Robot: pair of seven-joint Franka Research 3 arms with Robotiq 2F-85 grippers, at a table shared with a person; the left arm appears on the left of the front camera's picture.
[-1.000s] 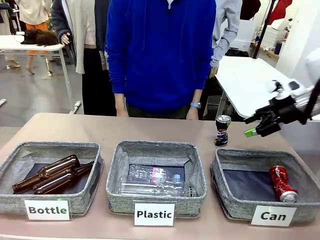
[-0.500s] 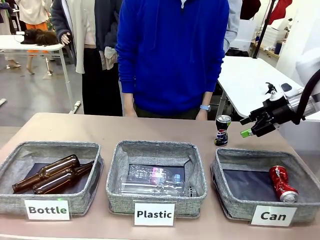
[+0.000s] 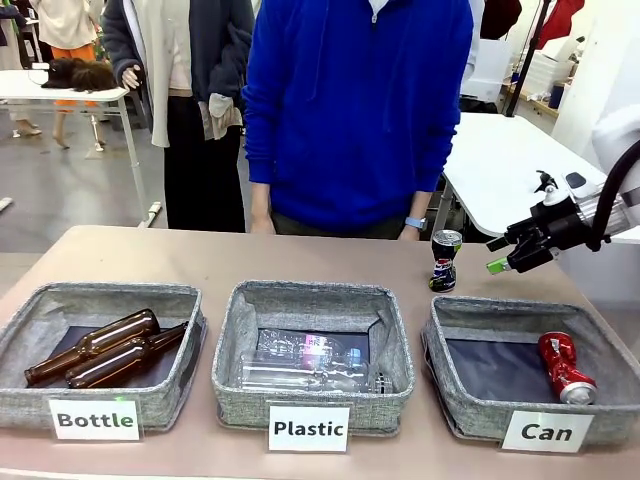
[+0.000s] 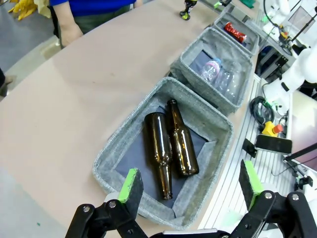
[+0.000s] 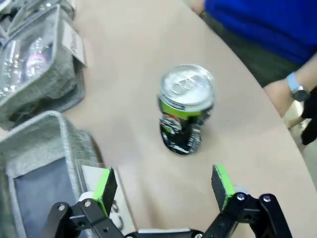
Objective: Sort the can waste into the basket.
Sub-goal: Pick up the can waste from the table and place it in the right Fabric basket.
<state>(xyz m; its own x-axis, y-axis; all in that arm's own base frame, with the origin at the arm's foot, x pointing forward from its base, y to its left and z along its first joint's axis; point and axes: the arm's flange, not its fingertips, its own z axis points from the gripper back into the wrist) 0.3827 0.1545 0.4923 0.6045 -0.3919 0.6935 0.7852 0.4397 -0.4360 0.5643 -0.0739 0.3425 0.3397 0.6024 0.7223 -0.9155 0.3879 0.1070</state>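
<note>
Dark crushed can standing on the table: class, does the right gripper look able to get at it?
Probably yes: the dark can stands alone on bare table, ahead of the open right gripper, nothing between.

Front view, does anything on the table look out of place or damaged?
Yes. A crushed dark can stands alone on the table behind the Can basket, not in it. A dented red can already lies inside.

You've got three grey baskets in a row; landmark is the "Can" basket (image 3: 470,420). Two cans: red can (image 3: 565,366) inside it, dark can (image 3: 444,261) just behind it. Two brown bottles (image 3: 110,348) in the farthest basket, clear plastic bottles (image 3: 305,362) in the adjacent one, count unclear.
</note>
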